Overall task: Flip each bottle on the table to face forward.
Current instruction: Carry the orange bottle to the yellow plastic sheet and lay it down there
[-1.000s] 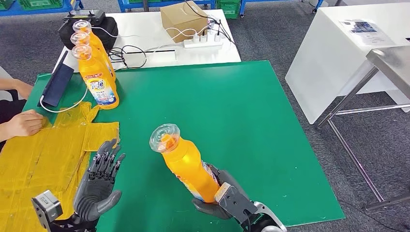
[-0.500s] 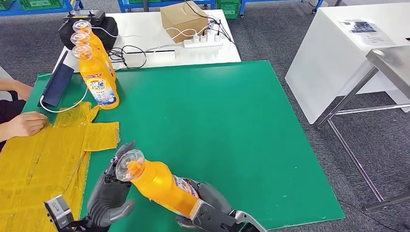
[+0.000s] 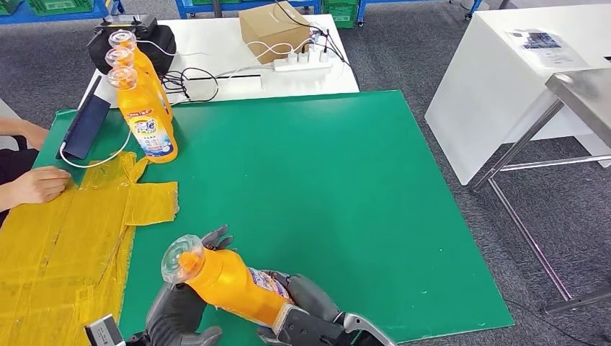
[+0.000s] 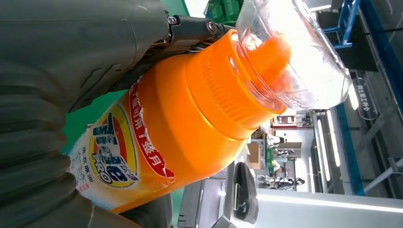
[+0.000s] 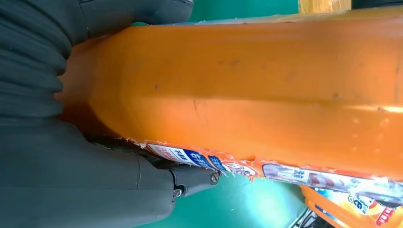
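- Head view: the orange bottle [image 3: 227,281] was held tilted above the green table [image 3: 346,180], base gripped by the right hand [image 3: 306,317], neck and shoulder over the open left hand [image 3: 180,317], clear cap [image 3: 180,258] beyond the left hand's fingers; a one-handed hold, judged to allow the bottle to be turned so its label faces forward; three more bottles [image 3: 144,115] were seen well ahead of the left hand, beside a dark tablet [image 3: 86,126]; yellow cardboard [image 3: 65,231] lay just outside the left hand, a person's hand [image 3: 36,184] resting on it; nothing was seen barring the turn.
- Left wrist view: the label [image 4: 111,152] was seen facing the camera; the fingers [image 4: 190,31] were open behind the bottle's shoulder.
- Right wrist view: the plain orange side was seen pressed into the palm, fingers [image 5: 142,183] closed by the label's edge.
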Controlling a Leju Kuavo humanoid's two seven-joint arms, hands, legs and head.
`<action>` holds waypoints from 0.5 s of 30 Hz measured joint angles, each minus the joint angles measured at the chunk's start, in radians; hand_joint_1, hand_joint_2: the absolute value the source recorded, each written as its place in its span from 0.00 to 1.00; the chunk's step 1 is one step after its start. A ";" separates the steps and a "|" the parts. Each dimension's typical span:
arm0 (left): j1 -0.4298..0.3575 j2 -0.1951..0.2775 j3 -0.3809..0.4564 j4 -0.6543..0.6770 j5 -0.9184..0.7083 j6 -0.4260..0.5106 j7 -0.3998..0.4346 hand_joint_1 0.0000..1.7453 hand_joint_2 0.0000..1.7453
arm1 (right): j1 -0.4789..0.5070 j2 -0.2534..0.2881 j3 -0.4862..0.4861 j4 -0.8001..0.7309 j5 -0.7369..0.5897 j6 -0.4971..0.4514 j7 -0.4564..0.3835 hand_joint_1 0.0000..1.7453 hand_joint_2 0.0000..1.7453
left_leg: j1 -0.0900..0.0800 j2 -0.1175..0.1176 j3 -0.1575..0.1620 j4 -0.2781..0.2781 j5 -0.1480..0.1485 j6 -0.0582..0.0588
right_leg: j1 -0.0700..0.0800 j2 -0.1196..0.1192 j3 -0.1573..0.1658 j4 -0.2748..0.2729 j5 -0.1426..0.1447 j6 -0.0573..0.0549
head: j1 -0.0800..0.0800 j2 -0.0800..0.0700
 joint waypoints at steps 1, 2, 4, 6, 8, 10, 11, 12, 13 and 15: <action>-0.002 0.004 -0.005 0.000 -0.012 0.006 -0.004 0.00 1.00 | -0.003 0.000 0.002 0.000 0.004 0.005 0.000 1.00 1.00 | 0.000 0.000 0.000 0.000 0.000 0.000 | 0.000 0.000 0.000 0.000 0.000 0.000 | 0.000 0.000; -0.004 0.008 -0.010 0.000 -0.027 0.014 -0.007 0.00 1.00 | -0.006 0.000 0.004 0.000 0.008 0.011 0.000 1.00 1.00 | 0.000 0.000 0.000 0.000 0.000 0.000 | 0.000 0.000 0.000 0.000 0.000 0.000 | 0.000 0.000; -0.009 0.014 -0.019 0.000 -0.058 0.034 -0.011 0.00 1.00 | -0.014 0.000 0.008 0.001 0.019 0.024 0.000 1.00 1.00 | 0.000 0.000 0.000 0.000 0.000 0.000 | 0.000 0.000 0.000 0.000 0.000 0.000 | 0.000 0.000; -0.014 0.018 -0.025 0.000 -0.082 0.054 -0.011 0.00 1.00 | -0.023 0.000 0.016 0.004 0.034 0.039 0.001 1.00 1.00 | 0.000 0.000 0.000 0.000 0.000 0.000 | 0.000 0.000 0.000 0.000 0.000 0.000 | 0.000 0.000; -0.021 0.020 -0.026 0.001 -0.092 0.068 -0.009 0.00 1.00 | -0.032 0.000 0.029 0.009 0.053 0.054 0.002 1.00 1.00 | 0.000 0.000 0.000 0.000 0.000 0.000 | 0.000 0.000 0.000 0.000 0.000 0.000 | 0.000 0.000; -0.028 0.021 -0.025 0.005 -0.094 0.074 -0.001 0.00 1.00 | -0.043 0.000 0.045 0.016 0.074 0.062 0.002 1.00 1.00 | 0.000 0.000 0.000 0.000 0.000 0.000 | 0.000 0.000 0.000 0.000 0.000 0.000 | 0.000 0.000; -0.031 0.021 -0.024 0.008 -0.096 0.075 0.004 0.00 1.00 | -0.049 -0.001 0.055 0.019 0.086 0.064 0.001 1.00 1.00 | 0.000 0.000 0.000 0.000 0.000 0.000 | 0.000 0.000 0.000 0.000 0.000 0.000 | 0.000 0.000; -0.034 0.021 -0.023 0.012 -0.099 0.076 0.009 0.00 1.00 | -0.054 -0.001 0.067 0.022 0.097 0.065 0.000 1.00 1.00 | 0.000 0.000 0.000 0.000 0.000 0.000 | 0.000 0.000 0.000 0.000 0.000 0.000 | 0.000 0.000; -0.037 0.021 -0.021 0.017 -0.101 0.077 0.012 0.00 1.00 | -0.058 -0.002 0.079 0.025 0.105 0.066 -0.002 1.00 1.00 | 0.000 0.000 0.000 0.000 0.000 0.000 | 0.000 0.000 0.000 0.000 0.000 0.000 | 0.000 0.000; -0.043 0.021 -0.019 0.026 -0.105 0.078 0.016 0.00 1.00 | -0.070 -0.003 0.098 0.030 0.115 0.067 -0.003 1.00 1.00 | 0.000 0.000 0.000 0.000 0.000 0.000 | 0.000 0.000 0.000 0.000 0.000 0.000 | 0.000 0.000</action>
